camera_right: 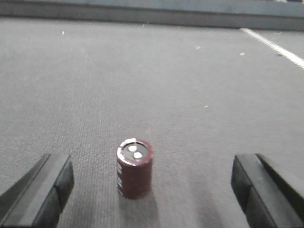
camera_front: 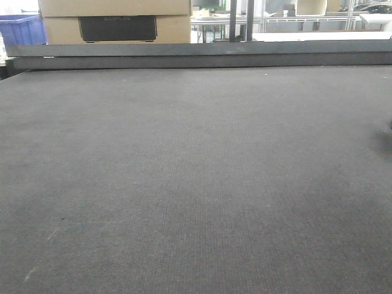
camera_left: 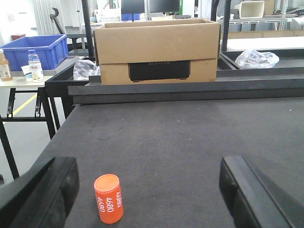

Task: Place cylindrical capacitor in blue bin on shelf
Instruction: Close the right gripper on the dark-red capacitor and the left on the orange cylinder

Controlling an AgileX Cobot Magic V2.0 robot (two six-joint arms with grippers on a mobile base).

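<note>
The cylindrical capacitor is a dark maroon can with two silver terminals on top. It stands upright on the dark grey fabric table. My right gripper is open, its black fingers wide on either side, and the capacitor is a little left of centre, touching neither. My left gripper is also open over the same table. An orange cylinder printed "4680" stands close to its left finger. The shelf is out of view. Neither gripper shows in the front view.
A cardboard box sits on the raised ledge at the table's far edge. A blue crate and bottles rest on a side table to the left. A crumpled plastic bag lies at the back right.
</note>
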